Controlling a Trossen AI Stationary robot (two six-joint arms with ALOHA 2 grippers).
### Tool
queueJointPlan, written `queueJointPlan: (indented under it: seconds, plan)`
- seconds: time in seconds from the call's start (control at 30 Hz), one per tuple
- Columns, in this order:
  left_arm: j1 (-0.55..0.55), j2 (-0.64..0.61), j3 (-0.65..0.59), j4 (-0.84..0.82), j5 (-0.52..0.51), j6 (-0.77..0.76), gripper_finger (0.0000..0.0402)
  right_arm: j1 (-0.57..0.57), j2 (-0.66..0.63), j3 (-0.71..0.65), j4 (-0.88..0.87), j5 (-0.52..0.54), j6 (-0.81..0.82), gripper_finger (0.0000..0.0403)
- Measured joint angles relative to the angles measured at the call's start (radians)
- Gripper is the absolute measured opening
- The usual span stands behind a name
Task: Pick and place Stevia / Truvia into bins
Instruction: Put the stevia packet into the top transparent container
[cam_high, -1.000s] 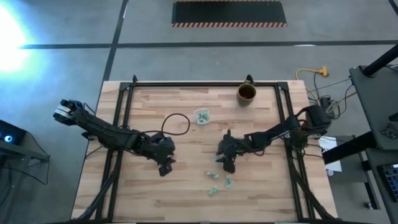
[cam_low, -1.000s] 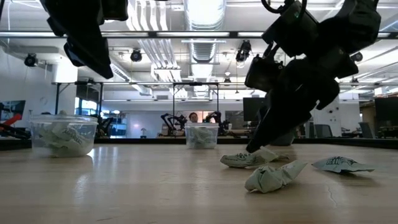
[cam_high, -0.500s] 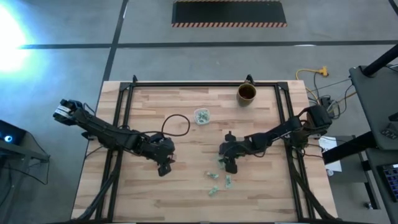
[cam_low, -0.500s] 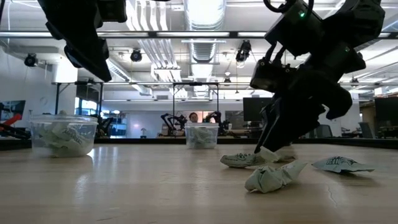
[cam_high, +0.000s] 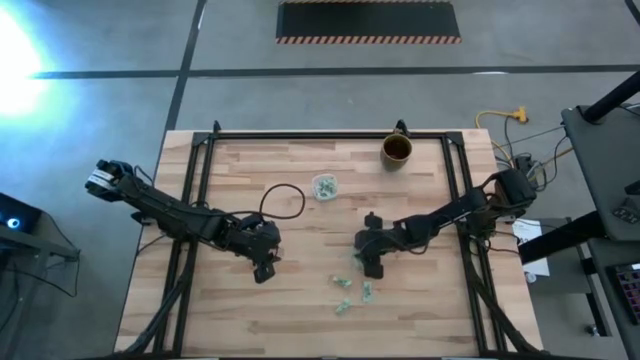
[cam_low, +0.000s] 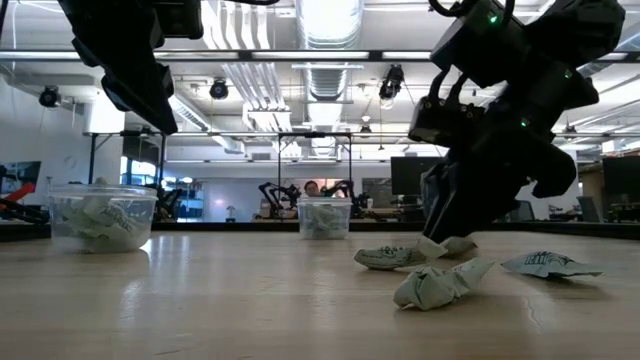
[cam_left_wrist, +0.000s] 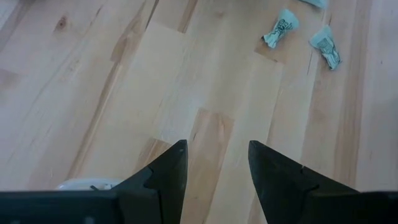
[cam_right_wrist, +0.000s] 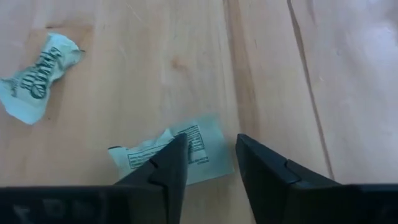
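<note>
Several pale green and white sachets (cam_high: 343, 284) lie loose on the wooden table, near its front middle. My right gripper (cam_right_wrist: 211, 138) is low over a flat sachet (cam_right_wrist: 202, 149), open, with its fingers astride the sachet's edge. A crumpled sachet (cam_right_wrist: 38, 78) lies apart from it. One clear cup (cam_high: 324, 187) with sachets in it stands at the table's middle. A second cup (cam_low: 100, 217) also holds sachets; its rim (cam_left_wrist: 81, 184) shows just below my left gripper (cam_left_wrist: 216, 144), which hangs open and empty above the table. My right gripper comes at the flat sachet slanting down from the table's right. One fingertip (cam_right_wrist: 174, 155) rests over the printed part of the sachet (cam_right_wrist: 143, 158), the other stands beside its edge. The sachet lies flat on the table (cam_low: 440, 245). No pinch shows.
A brown mug (cam_high: 397, 150) stands at the far right of the table. A black cable loop (cam_high: 285, 200) lies beside the middle cup. Dark frame rails (cam_high: 190, 200) run along both sides. Bare wood lies toward the near left.
My right gripper has crept toward the table's right edge and tipped more upright over the flat sachet, its fingertips staying low at the table. The sachets and cups have not moved.
</note>
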Motion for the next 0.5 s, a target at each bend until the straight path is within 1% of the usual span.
queueJointPlan:
  seconds: [0.4, 0.5]
  plan:
    - [0.0, 0.0, 0.0, 0.006, 0.0, -0.002, 0.0153, 0.001, 0.001, -0.003, -0.017, 0.025, 0.003, 0.0023]
    - [0.0, 0.0, 0.0, 0.006, 0.001, -0.002, 0.0153, 0.0, -0.003, -0.004, -0.017, 0.026, 0.004, 0.0011]
